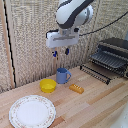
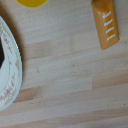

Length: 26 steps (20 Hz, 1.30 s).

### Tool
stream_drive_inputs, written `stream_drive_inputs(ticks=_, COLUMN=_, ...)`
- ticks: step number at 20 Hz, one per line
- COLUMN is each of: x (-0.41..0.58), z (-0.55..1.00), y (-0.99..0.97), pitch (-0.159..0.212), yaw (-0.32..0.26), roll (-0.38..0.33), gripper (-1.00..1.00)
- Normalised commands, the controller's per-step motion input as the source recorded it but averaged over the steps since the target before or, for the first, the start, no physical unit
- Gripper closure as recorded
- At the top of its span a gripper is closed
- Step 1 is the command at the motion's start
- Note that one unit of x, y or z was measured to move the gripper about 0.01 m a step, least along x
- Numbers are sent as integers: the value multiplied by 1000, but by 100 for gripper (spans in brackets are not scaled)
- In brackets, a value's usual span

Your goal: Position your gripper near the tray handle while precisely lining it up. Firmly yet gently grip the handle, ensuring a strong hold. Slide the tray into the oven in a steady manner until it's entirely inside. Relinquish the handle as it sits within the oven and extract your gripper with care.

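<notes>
The gripper [image 1: 60,51] hangs in the air above bare table in front of the blue mug [image 1: 63,75], well clear of everything on the table, carried by the bulky white arm [image 1: 73,13]. Its two short blue-tipped fingers [image 1: 66,51] point downward with a visible gap between them, and nothing sits in that gap.

The oven [image 1: 112,56] stands at the exterior view's right, well apart from the gripper. Its top is dark, and its barred front door [image 1: 95,73] is dropped open and juts forward over the wooden table [image 1: 90,107]. The tray [image 1: 108,59], dark with ribbed lines, shows in the oven mouth just above the door; how far it sticks out cannot be told from this angle, and its handle is too small to make out.

On the table, a yellow bowl [image 1: 48,85] lies just beside the mug, toward the exterior view's left. An orange object with white stripes [image 1: 76,88] lies flat near the mug on the other side. A round plate with a patterned rim [image 1: 32,111] sits close to the table's front edge.

The wrist view shows the bare wood, an edge of the yellow bowl [image 2: 33,2], the orange striped object [image 2: 105,23] and part of the plate rim [image 2: 14,70]. No writing or brand mark can be read anywhere.
</notes>
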Motion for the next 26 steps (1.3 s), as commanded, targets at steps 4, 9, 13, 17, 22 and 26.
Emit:
stream_drive_inputs(ticks=4, x=0, z=0, y=-256, pitch=-18, yaw=93, roll=-326, gripper=-100)
stream_drive_inputs(ticks=9, x=0, z=0, y=-308, pitch=-19, yaw=98, roll=-349, gripper=-100)
stream_drive_inputs(ticks=13, x=0, z=-4, y=-313, pitch=-18, yaw=96, roll=-350, gripper=-100)
stream_drive_inputs(ticks=17, x=0, z=-40, y=-323, pitch=-23, yaw=100, roll=-347, gripper=-100)
stream_drive_inputs(ticks=22, x=0, z=-71, y=-338, pitch=-10, yaw=97, roll=-351, gripper=-100)
stream_drive_inputs(ticks=26, x=0, z=-94, y=-331, pitch=-9, yaw=104, roll=-348, gripper=-100)
